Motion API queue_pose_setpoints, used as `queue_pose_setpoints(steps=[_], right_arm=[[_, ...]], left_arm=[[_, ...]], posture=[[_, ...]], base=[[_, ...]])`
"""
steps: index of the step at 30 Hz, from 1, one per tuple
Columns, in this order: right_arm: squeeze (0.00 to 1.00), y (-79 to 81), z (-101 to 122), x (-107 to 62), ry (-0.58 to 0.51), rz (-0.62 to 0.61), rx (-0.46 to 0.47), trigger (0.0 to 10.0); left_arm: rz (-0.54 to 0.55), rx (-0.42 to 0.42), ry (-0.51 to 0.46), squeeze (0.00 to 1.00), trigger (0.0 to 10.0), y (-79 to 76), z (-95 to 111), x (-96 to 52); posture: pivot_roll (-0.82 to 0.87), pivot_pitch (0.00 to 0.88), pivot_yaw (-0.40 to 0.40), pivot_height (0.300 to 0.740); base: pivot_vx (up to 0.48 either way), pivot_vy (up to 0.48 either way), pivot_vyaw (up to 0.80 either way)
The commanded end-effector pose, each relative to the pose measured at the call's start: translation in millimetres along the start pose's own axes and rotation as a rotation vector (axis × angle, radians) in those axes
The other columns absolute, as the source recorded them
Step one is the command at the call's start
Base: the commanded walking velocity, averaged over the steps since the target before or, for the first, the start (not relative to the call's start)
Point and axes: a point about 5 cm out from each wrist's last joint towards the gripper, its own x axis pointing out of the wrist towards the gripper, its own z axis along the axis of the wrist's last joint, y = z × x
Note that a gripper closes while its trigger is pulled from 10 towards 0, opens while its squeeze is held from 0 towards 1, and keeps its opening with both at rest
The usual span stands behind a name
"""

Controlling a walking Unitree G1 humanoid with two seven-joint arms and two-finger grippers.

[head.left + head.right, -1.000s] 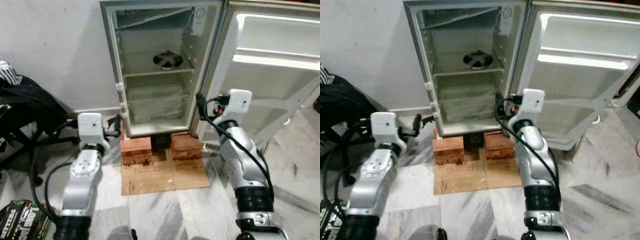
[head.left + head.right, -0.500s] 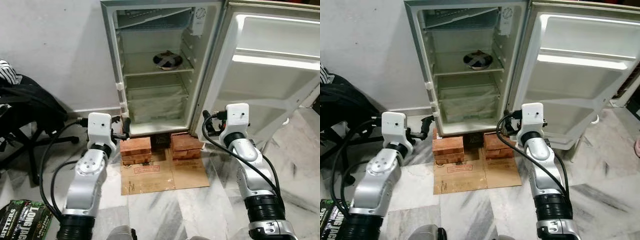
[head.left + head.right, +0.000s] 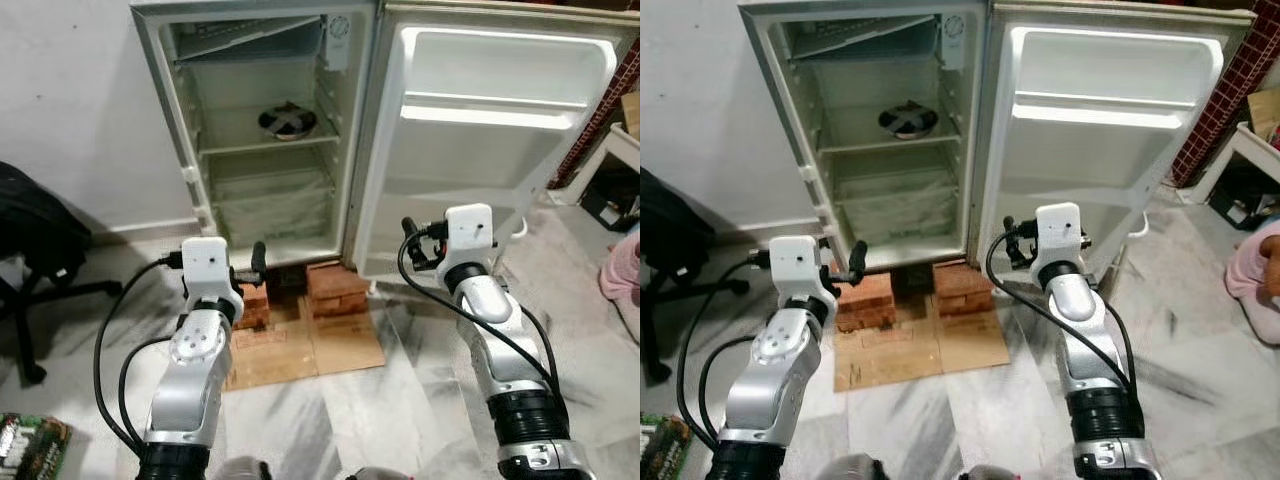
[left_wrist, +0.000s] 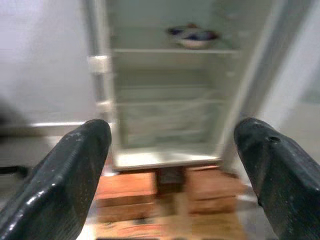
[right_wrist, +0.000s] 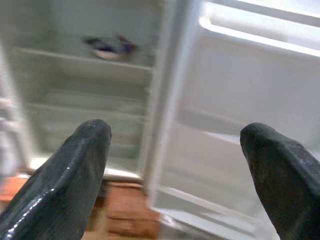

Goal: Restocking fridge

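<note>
No legible writing is seen: print on the cardboard sheet (image 3: 305, 345) and on the green pack (image 3: 28, 447) at the floor edge behind the left arm is too small or blurred to be read. The fridge (image 3: 262, 130) is set ahead of both grippers, raised on red bricks (image 3: 332, 286), with its door (image 3: 480, 150) swung fully open ahead of the right gripper (image 5: 172, 175). The left gripper (image 4: 172, 165) is held low, facing the cabinet's lower front edge; its fingers (image 4: 65, 175) are spread wide with nothing between them. The right gripper's fingers (image 5: 60, 185) are likewise spread wide and unloaded, pointed at the seam between cabinet and door. The cabinet interior is pale, with solid shelves and a clear crisper drawer (image 3: 270, 205) low down; a single dark patterned bowl (image 3: 287, 121) is seen on the middle shelf, above and beyond the left gripper. Open marble floor (image 3: 400, 400) is left between the two arms and to the right gripper's outer side. A black office chair (image 3: 35, 250) stands well out beyond the left arm, and a white shelf unit (image 3: 612, 165) with a pink item (image 3: 622, 290) is seen out beyond the right arm.
</note>
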Motion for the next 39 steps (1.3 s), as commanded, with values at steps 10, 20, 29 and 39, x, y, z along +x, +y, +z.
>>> queue_pose_setpoints(steps=[10,20,29,39], right_arm=[[0.0,0.7,6.3,0.7,-0.04,0.032,-0.038,10.0],[0.0,3.7,7.4,4.4,-0.051,0.044,-0.062,10.0],[0.0,-3.2,-2.3,4.1,-0.007,0.001,-0.056,10.0],[0.0,-10.7,-14.0,4.1,0.05,-0.064,0.006,10.0]], left_arm=[[0.008,-0.034,-0.006,0.0,10.0,-3.5,3.1,5.6],[0.019,-0.041,0.0,0.0,10.0,-2.7,1.7,6.3],[-0.01,-0.035,0.027,0.0,10.0,-9.6,-2.9,7.2],[-0.07,-0.026,-0.025,0.0,10.0,-18.3,3.7,5.3]], posture=[[-0.01,0.017,-0.004,0.74],[-0.01,0.024,-0.008,0.74],[-0.01,0.013,-0.011,0.74],[-0.01,0.019,-0.009,0.74]], base=[[0.14,-0.391,0.8],[0.439,0.0,0.8],[0.168,-0.338,0.32],[0.0,0.0,-0.31]])
